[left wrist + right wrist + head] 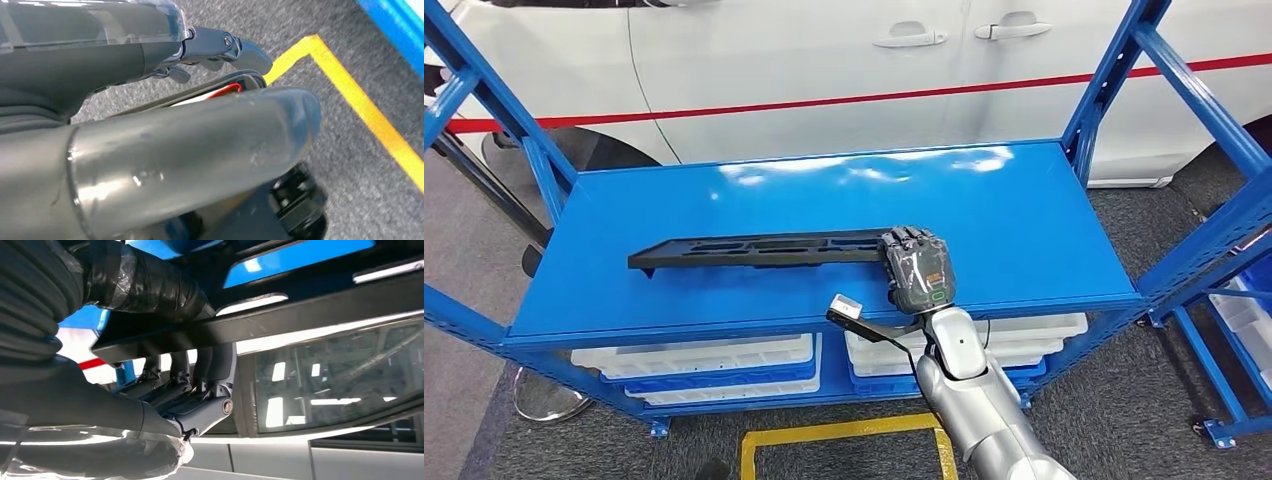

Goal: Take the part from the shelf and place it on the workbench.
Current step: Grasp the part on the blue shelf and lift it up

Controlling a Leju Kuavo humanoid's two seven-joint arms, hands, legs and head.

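Observation:
A long black slotted part (754, 248) is held up above the top board of the blue shelf (1024, 220), running left to right. My right hand (916, 270) grips its right end, fingers curled over the top near the shelf's front. In the right wrist view the dark fingers (200, 370) wrap the bar of the part (310, 315) from one side and the taped thumb (145, 285) presses from the other. My left hand (125, 55) hangs over the floor, holding nothing, its thumb (210, 145) apart from the fingers.
A white car (824, 60) with a red stripe stands right behind the shelf. Blue uprights (1114, 80) rise at both ends. White bins (724, 360) fill the lower level. Yellow floor tape (844, 435) marks a box by my feet. Another blue rack (1234, 330) stands at right.

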